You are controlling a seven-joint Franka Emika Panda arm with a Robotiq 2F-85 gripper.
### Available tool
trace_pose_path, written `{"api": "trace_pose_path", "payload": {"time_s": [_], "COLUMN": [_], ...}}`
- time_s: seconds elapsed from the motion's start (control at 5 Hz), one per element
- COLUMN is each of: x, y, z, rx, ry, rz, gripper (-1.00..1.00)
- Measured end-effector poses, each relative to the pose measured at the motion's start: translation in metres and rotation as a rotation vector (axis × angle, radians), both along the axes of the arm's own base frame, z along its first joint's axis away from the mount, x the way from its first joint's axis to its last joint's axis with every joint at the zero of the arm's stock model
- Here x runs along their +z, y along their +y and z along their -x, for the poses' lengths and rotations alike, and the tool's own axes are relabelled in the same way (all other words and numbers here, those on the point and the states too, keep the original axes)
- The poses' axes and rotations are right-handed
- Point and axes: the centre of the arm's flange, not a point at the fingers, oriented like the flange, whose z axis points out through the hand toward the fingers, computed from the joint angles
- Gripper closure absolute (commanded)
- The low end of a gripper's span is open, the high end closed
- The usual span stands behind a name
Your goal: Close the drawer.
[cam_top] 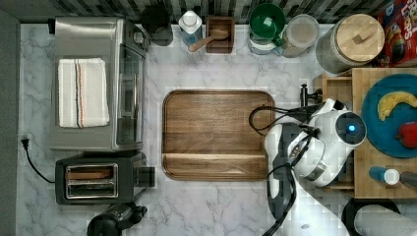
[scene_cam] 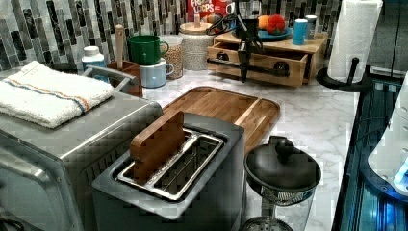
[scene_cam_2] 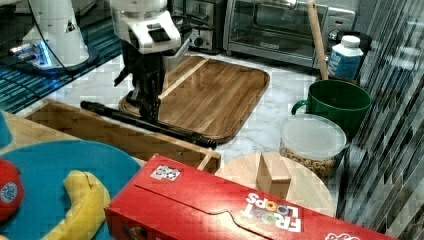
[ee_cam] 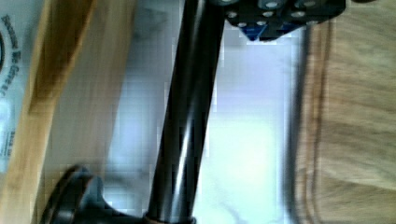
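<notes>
The light-wood drawer (scene_cam: 267, 63) stands pulled out of its small wooden cabinet, toward the walnut cutting board. Its rim (scene_cam_2: 95, 126) shows in the right view, and its black bar handle (scene_cam_2: 165, 128) runs along the front edge. My gripper (scene_cam_2: 150, 111) points straight down with its tips at the handle, on the cutting-board side of it. It looks shut with nothing held. In the left view the gripper (scene_cam: 244, 73) hangs in front of the drawer's face. The wrist view has the handle (ee_cam: 187, 130) close up beside the fingertips (ee_cam: 280, 16).
The walnut cutting board (cam_top: 216, 135) lies just in front of the drawer. A blue plate (cam_top: 393, 123) with a banana sits on the cabinet top. A paper-towel roll (scene_cam: 353, 33) stands beside the cabinet. Jars, mugs and a cereal box (scene_cam_2: 225, 210) line the wall; the toaster oven (cam_top: 98, 83) and toaster (cam_top: 98, 179) stand beyond the board.
</notes>
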Motion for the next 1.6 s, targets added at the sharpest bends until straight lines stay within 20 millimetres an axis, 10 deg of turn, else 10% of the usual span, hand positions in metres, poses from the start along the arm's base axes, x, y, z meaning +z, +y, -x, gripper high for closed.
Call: {"api": "trace_pose_path", "payload": {"time_s": [0.6, 1.6], "x": [0.001, 0.001], "y": [-0.084, -0.087], "z": [-0.004, -0.008], "rx": [-0.025, -0.011], "ry": [0.005, 0.020], "rz": [-0.017, -0.032], "gripper": [1.00, 1.00]}}
